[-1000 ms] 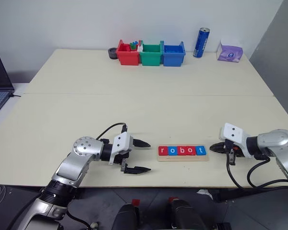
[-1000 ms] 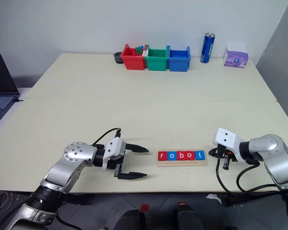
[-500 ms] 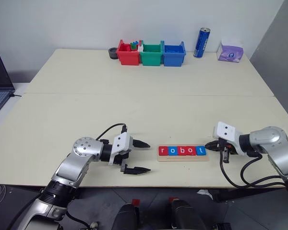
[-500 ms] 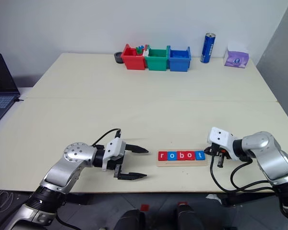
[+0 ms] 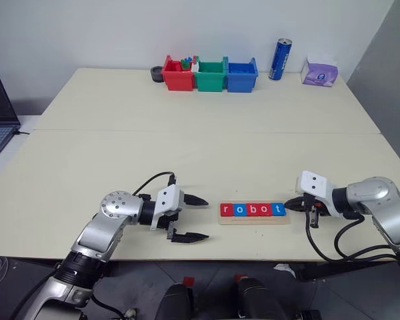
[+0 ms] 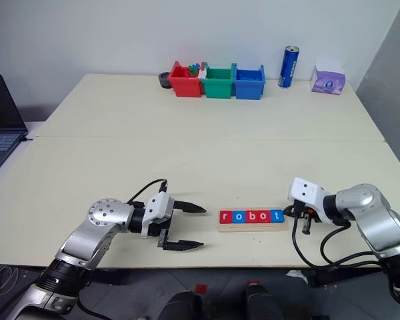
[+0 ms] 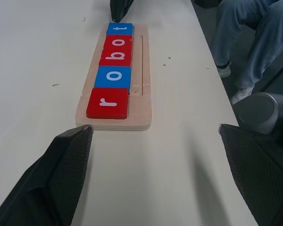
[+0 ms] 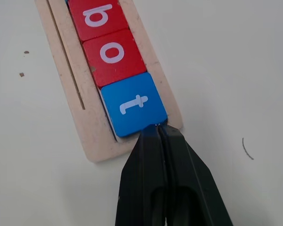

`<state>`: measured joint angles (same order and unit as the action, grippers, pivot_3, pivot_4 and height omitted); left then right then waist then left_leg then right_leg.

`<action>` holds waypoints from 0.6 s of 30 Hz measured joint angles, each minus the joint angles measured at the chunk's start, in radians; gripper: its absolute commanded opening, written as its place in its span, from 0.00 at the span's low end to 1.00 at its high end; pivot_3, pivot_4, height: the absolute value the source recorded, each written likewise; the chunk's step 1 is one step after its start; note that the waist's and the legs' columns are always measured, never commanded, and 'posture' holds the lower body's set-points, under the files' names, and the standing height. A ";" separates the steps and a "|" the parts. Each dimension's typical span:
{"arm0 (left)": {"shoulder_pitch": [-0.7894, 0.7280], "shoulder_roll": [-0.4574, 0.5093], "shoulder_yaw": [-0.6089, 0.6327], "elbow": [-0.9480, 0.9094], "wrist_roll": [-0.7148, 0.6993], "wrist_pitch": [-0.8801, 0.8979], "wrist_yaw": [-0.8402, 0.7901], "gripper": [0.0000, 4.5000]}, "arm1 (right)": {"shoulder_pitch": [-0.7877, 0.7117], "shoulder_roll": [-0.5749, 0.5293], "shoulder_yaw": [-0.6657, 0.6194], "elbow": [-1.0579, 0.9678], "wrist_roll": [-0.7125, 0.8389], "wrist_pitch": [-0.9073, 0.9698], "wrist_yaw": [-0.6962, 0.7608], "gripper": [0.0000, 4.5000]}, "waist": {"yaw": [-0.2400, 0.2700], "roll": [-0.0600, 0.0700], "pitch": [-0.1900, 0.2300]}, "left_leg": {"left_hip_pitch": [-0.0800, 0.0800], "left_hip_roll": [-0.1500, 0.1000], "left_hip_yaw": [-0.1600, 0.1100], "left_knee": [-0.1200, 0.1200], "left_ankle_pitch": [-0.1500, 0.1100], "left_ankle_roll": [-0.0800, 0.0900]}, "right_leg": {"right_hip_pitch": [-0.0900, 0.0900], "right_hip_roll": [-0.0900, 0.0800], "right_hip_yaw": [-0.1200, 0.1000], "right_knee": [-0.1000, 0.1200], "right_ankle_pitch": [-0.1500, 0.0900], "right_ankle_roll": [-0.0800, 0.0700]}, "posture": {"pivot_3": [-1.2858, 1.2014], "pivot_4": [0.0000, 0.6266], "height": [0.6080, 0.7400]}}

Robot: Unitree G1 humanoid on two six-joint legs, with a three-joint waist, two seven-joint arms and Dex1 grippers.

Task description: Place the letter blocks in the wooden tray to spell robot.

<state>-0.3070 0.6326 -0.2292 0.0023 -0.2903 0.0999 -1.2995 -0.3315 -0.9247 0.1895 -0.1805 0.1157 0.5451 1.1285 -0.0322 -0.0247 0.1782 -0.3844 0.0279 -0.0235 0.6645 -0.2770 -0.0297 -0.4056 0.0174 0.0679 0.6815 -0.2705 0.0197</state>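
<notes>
Right at the tips of the closed right gripper (image 8: 156, 129) sits the blue t block (image 8: 133, 104), last of the letter blocks (image 5: 253, 210) spelling robot along the wooden tray (image 7: 144, 94), whose long axis runs straight toward the wide-open, empty left gripper (image 5: 190, 218) beyond the r end.

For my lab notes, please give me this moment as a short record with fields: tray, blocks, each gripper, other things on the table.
tray: long pale wooden tray, flat on the cream table near its front edge
blocks: five flat square letter blocks, red r, blue o, red b, red o, blue t, in a row reading robot
left gripper: open, apart from the tray
right gripper: shut, tips at the blue t block
far edge: red, green, blue bins, blue can
</notes>
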 measured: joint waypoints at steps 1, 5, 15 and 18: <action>0.000 0.000 0.000 0.000 0.000 0.000 0.000 1.00 | 0.000 0.004 0.000 -0.001 0.000 0.000 -0.001 0.01 | 0.000 0.000 0.000 | 0.000 0.000 0.000 0.000 0.000 0.000 | 0.000 0.000 0.000 0.000 0.000 0.000 | 0.52 0.24 1.00; 0.000 0.000 0.000 0.000 0.000 0.000 0.000 1.00 | -0.001 0.021 0.000 -0.003 0.005 -0.002 -0.009 0.01 | 0.000 0.000 0.000 | 0.000 0.000 0.000 0.000 0.000 0.000 | 0.000 0.000 0.000 0.000 0.000 0.000 | 0.52 0.24 1.00; -0.011 0.015 0.023 0.003 -0.014 0.033 -0.011 1.00 | 0.007 -0.065 -0.110 -0.036 0.152 -0.016 0.118 0.45 | 0.001 0.000 0.000 | 0.000 0.000 0.000 0.000 0.000 0.000 | 0.000 0.000 -0.001 0.000 0.000 0.000 | 0.52 0.24 1.00; -0.026 0.015 0.030 -0.001 -0.025 0.083 -0.002 1.00 | 0.012 -0.074 -0.141 -0.070 0.223 0.015 0.154 0.69 | 0.000 0.000 0.000 | 0.000 0.000 0.000 0.000 0.000 0.000 | 0.000 0.000 -0.001 0.000 0.000 0.000 | 0.52 0.24 1.00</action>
<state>-0.3330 0.6478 -0.1992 0.0011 -0.3149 0.1833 -1.3015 -0.3198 -0.9982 0.0481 -0.2500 0.3390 0.5597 1.2821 -0.0318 -0.0246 0.1784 -0.3846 0.0279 -0.0237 0.6645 -0.2770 -0.0297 -0.4055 0.0175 0.0668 0.6815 -0.2706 0.0199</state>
